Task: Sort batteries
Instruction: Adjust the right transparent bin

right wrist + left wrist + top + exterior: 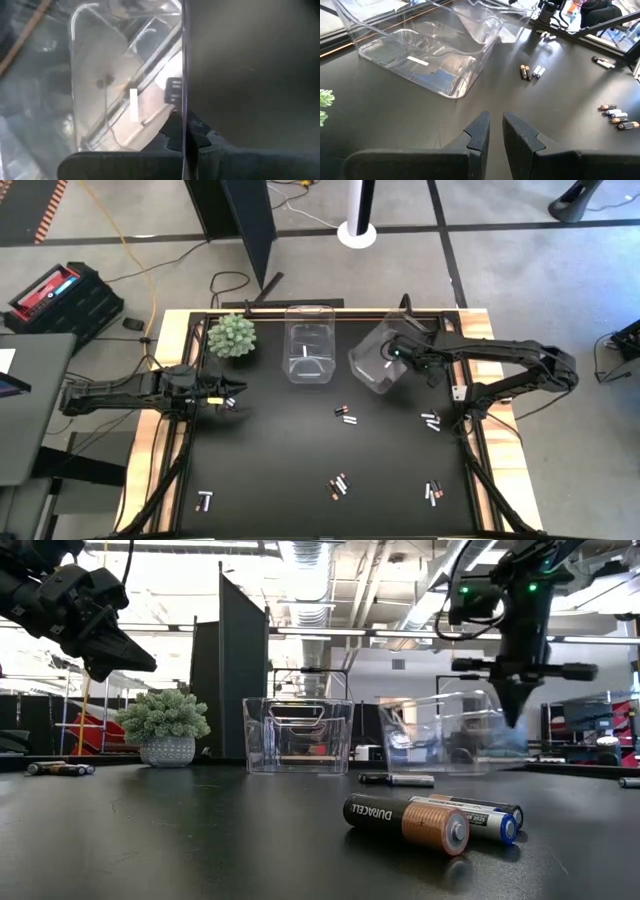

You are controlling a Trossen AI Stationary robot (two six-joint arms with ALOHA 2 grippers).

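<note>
The black worktop (pixel 300 470) was seen from above, with two clear bins at its far side. The left bin (pixel 309 342) stood square and held no battery; the right bin (pixel 377 360) was tilted and turned at an angle. The right gripper (pixel 392 352) was placed at the right bin's wall, its fingers closed on the clear edge, which ran between them in the right wrist view. The left gripper (pixel 236 393) was held above the worktop's left side near a small potted plant (pixel 231 336), its fingers nearly closed with a narrow gap and nothing between them. The batteries (pixel 345 415) were scattered in small groups across the worktop: one near the middle, one at the right (pixel 431 421), and three along the near side (pixel 338 486), dark and white cells mixed.
</note>
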